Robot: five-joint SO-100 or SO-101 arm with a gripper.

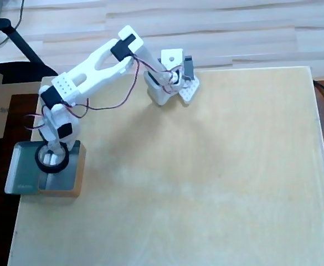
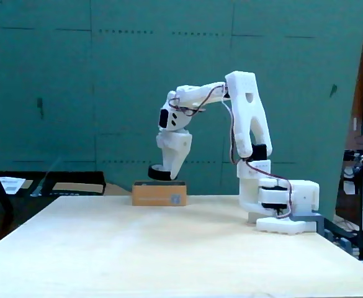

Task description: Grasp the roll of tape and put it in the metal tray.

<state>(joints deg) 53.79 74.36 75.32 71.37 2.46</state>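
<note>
In the overhead view the roll of tape [image 1: 41, 163], a thin black ring, hangs over the metal tray [image 1: 22, 173] at the table's left edge, above the divide between its two compartments. My gripper [image 1: 52, 157] is shut on the ring's rim, one white finger showing through its open centre. In the fixed view the roll of tape [image 2: 156, 172] is held almost level, just above the top edge of the metal tray [image 2: 162, 194], whose wall is tan. My gripper [image 2: 166, 174] points down onto it.
The arm's white base [image 1: 164, 83] stands at the table's back edge in the overhead view, with the wide wooden tabletop [image 1: 206, 177] to its right. Dark floor and a black stand [image 1: 18, 39] lie left of the table.
</note>
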